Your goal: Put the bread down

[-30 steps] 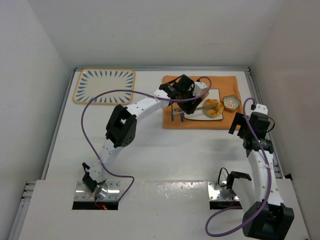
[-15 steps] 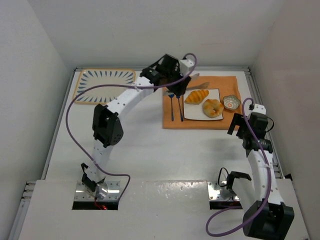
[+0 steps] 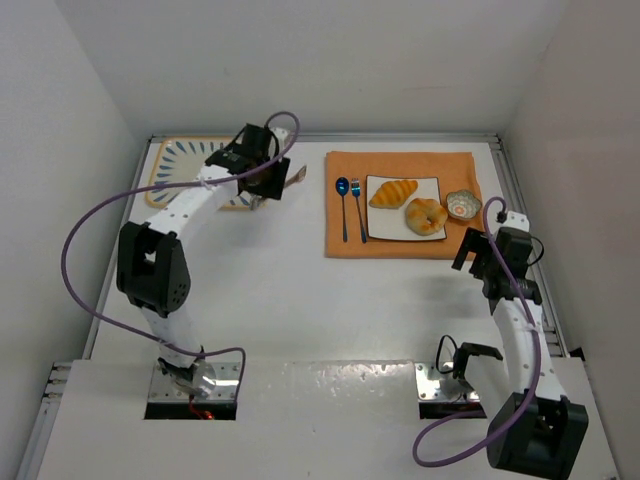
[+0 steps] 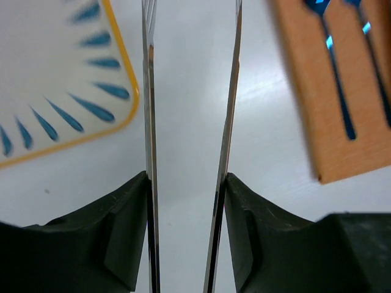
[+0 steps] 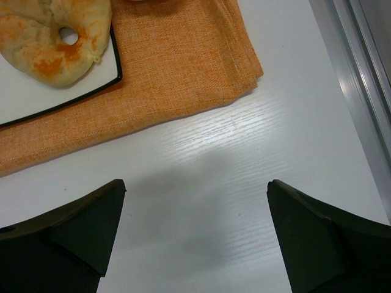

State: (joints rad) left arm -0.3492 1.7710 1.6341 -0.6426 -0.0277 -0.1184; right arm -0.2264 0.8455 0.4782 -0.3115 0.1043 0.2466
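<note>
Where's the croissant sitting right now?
In the top view, the croissant lies on the white plate on the orange cloth, far right, beside the round bun.

White rounded links and blocky black joint housings on both the left arm (image 3: 190, 205) and the right arm (image 3: 520, 335). Slack purple cable (image 3: 66, 265) along each, ending at silvery base plates (image 3: 190, 385) on the near edge of the table (image 3: 300, 300). Left gripper (image 4: 192, 61): matte black fingers holding a pair of thin, bright metal tongs. Right gripper (image 5: 195, 183): broad, black, wedge-shaped fingers (image 5: 67, 226).
</note>
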